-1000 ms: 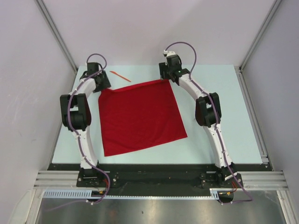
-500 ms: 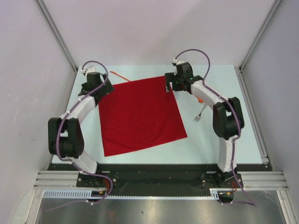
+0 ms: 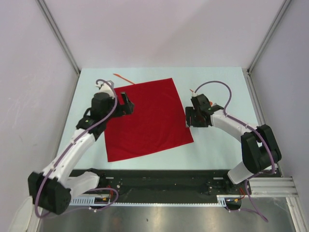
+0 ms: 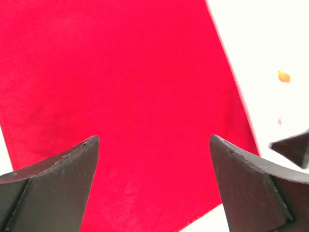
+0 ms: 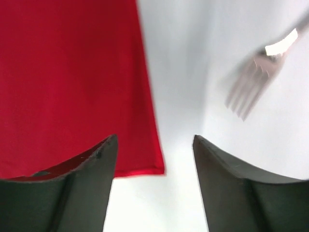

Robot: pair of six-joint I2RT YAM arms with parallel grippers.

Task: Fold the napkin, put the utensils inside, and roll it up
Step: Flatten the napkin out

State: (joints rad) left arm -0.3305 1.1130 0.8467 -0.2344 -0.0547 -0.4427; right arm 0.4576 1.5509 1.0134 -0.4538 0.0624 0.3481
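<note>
Red napkin (image 3: 147,118) flat under left gripper (image 4: 154,139), right gripper (image 5: 154,137) at its edge, both spread; blurry fork (image 5: 251,82), apparently, alongside.

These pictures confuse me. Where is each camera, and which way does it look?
Top: above and behind, looking down at the table, red napkin, whole left arm, whole right arm.
Left wrist: rides the left arm, looking down past the open left gripper at napkin.
Right wrist: looks down past the open right gripper at napkin corner and fork.
All three share the napkin.
</note>
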